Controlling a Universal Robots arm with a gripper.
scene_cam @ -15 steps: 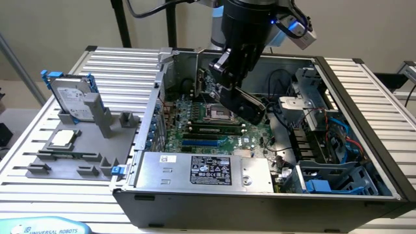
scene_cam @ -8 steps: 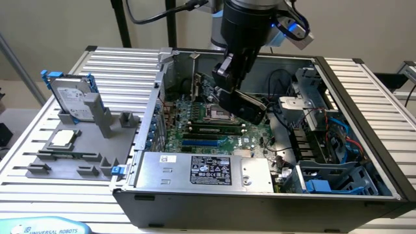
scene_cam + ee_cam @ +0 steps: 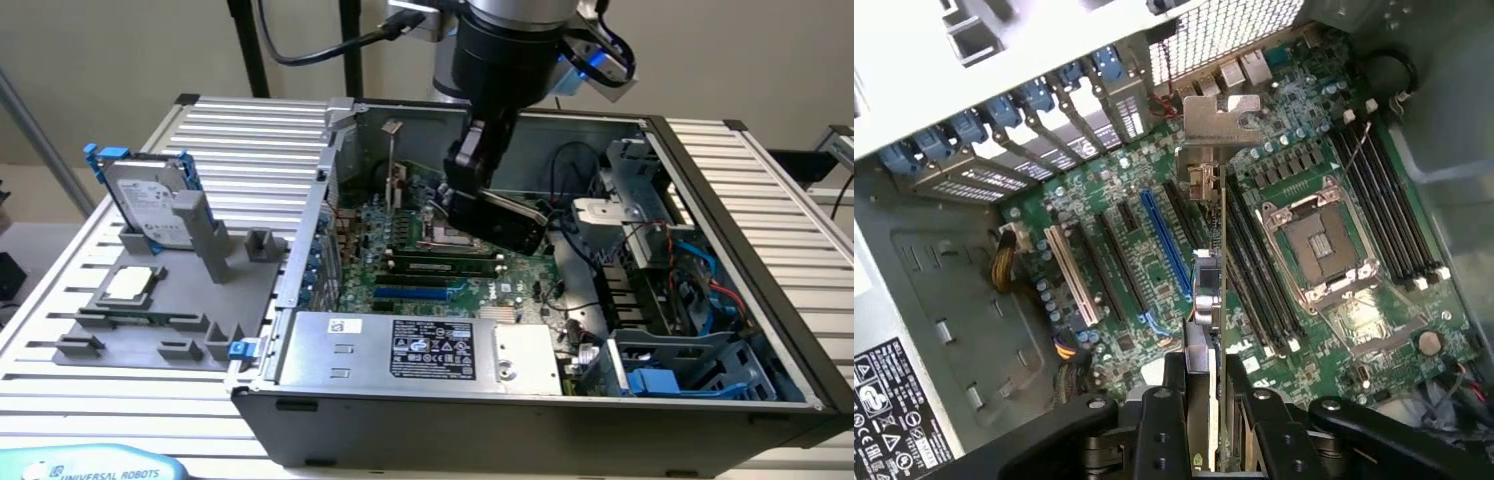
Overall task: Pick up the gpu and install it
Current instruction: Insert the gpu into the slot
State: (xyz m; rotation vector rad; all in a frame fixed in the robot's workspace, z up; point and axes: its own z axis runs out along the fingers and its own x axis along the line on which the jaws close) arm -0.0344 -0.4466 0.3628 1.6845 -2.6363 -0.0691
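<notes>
Exterior view: the gripper [image 3: 467, 185], clamped on the gpu [image 3: 505, 222], holds it over the motherboard [image 3: 427, 272]; wrist view: the gpu hangs edge-on, long axis at an angle to the blue slot [image 3: 1166, 245] beside it, bracket [image 3: 1219, 115] at the far end.

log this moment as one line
gripper: shut on gpu | gpu: held edge-on over motherboard | place: inside open computer case

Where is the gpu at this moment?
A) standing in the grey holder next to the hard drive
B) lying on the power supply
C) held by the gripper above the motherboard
C: the gripper clamps the gpu edge-on over the motherboard.
</notes>
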